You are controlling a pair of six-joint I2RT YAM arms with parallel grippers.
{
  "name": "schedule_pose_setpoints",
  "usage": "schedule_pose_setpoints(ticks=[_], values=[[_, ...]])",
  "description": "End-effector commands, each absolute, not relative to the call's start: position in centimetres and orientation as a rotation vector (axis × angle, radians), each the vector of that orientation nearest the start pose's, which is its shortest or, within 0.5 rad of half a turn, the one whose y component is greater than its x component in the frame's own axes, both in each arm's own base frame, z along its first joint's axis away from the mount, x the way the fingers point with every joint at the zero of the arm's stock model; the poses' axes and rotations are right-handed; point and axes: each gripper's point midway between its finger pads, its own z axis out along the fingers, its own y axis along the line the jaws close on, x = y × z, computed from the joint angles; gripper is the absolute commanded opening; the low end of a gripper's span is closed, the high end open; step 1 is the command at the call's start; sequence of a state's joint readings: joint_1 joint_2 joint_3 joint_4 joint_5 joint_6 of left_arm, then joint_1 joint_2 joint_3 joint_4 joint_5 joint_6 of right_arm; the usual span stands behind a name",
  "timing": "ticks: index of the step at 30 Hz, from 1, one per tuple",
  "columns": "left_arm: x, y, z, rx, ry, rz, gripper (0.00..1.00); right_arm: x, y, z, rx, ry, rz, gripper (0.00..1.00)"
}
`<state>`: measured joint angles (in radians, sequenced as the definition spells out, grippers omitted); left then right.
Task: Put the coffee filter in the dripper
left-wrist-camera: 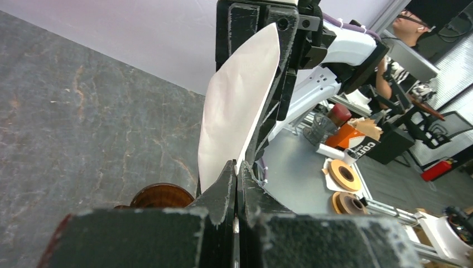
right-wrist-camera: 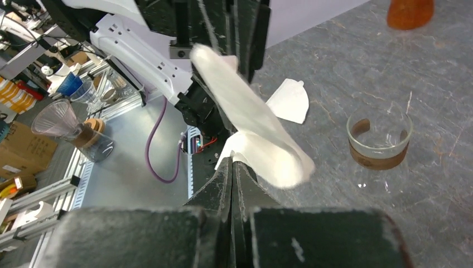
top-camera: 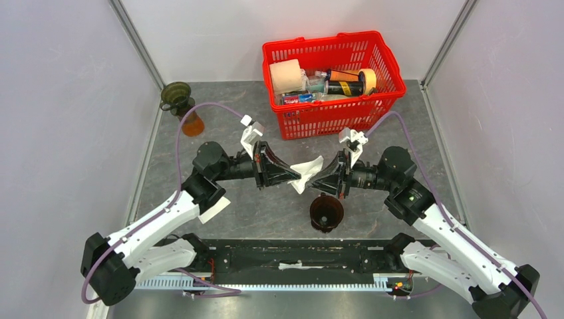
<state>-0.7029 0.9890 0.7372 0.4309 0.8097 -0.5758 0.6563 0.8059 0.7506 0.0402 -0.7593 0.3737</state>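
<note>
The white paper coffee filter hangs in the air above the middle of the table, pinched from both sides. My left gripper is shut on its left edge and my right gripper is shut on its right edge, tips almost meeting. In the left wrist view the filter rises from my closed left gripper. From the closed right gripper the filter fans out. The dark brown dripper stands on the table just in front of and below the filter, also low in the left wrist view as the dripper.
A red basket of bottles and rolls stands at the back right. A greenish glass vessel and an orange one sit at the back left. A spare filter lies flat on the table. A clear glass ring with a brown band stands nearby.
</note>
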Motion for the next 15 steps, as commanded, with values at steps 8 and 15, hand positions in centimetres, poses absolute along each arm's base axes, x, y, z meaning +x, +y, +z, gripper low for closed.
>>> schedule_pose_setpoints(ticks=[8, 15], values=[[13.5, -31.8, 34.4, 0.812, 1.401, -1.776, 0.02, 12.8, 27.0, 31.2, -1.009, 1.35, 1.317, 0.0], [14.5, -32.0, 33.7, 0.751, 1.466, -1.75, 0.02, 11.6, 26.2, 32.6, -1.005, 1.231, 1.308, 0.0]])
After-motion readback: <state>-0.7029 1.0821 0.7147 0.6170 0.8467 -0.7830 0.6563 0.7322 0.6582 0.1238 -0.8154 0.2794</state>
